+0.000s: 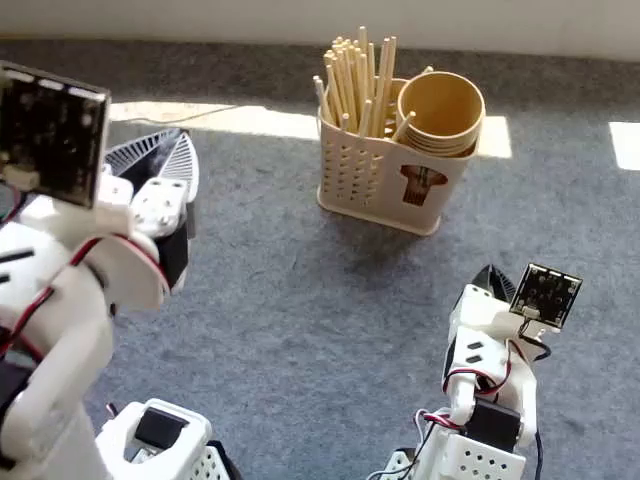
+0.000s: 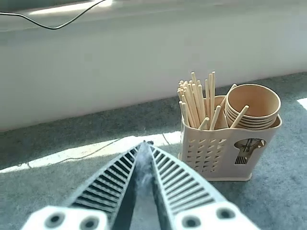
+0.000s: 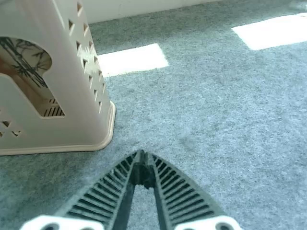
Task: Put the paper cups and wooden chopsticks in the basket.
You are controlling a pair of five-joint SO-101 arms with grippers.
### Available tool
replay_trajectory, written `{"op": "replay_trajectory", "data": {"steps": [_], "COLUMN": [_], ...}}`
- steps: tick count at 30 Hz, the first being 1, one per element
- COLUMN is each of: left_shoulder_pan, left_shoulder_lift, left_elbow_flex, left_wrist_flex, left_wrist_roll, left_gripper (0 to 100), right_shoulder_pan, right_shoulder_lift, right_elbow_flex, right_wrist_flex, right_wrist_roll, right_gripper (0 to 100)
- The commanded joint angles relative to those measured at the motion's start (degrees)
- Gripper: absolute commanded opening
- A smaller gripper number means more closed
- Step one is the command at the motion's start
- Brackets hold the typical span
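Note:
A cream perforated basket (image 1: 385,180) (image 2: 225,153) (image 3: 53,110) stands upright on the grey carpet at the back centre. Inside it a bundle of wooden chopsticks (image 1: 358,85) (image 2: 197,103) stands on end beside a stack of tan paper cups (image 1: 440,112) (image 2: 253,106). My left gripper (image 2: 144,146) (image 1: 165,150) is shut and holds nothing, well to the left of the basket. My right gripper (image 3: 141,155) (image 1: 492,280) is shut and holds nothing, low above the carpet in front of the basket's right corner.
Grey carpet (image 1: 300,300) covers the floor between the arms and the basket. A pale wall (image 2: 120,62) runs behind, with a thin dark cable (image 2: 53,25) along its top. Sunlit patches (image 1: 250,120) lie on the carpet at the back.

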Motion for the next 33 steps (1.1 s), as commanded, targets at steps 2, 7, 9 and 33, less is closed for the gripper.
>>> {"op": "replay_trajectory", "data": {"steps": [2, 7, 9, 33], "left_shoulder_pan": [-1.01, -1.01, -1.01, -13.32], "left_shoulder_lift": [-11.03, -25.71, -32.75, -65.01], "left_elbow_flex": [10.33, 29.49, 38.02, 98.51], "left_wrist_flex": [0.09, -7.74, -12.4, -27.6], "left_wrist_roll": [0.18, 0.18, 0.18, -9.67], "left_gripper": [0, 0, 0, 0], "right_shoulder_pan": [-1.54, -6.99, -8.57, -17.45], "right_shoulder_lift": [-0.57, -0.66, -0.66, -0.66], "right_elbow_flex": [-2.07, -2.07, -2.07, 11.91], "right_wrist_flex": [1.8, 3.3, 3.3, 8.22], "right_wrist_roll": [0.0, 0.0, 0.0, -0.35], "right_gripper": [0.5, 0.5, 0.5, 0.5]}}
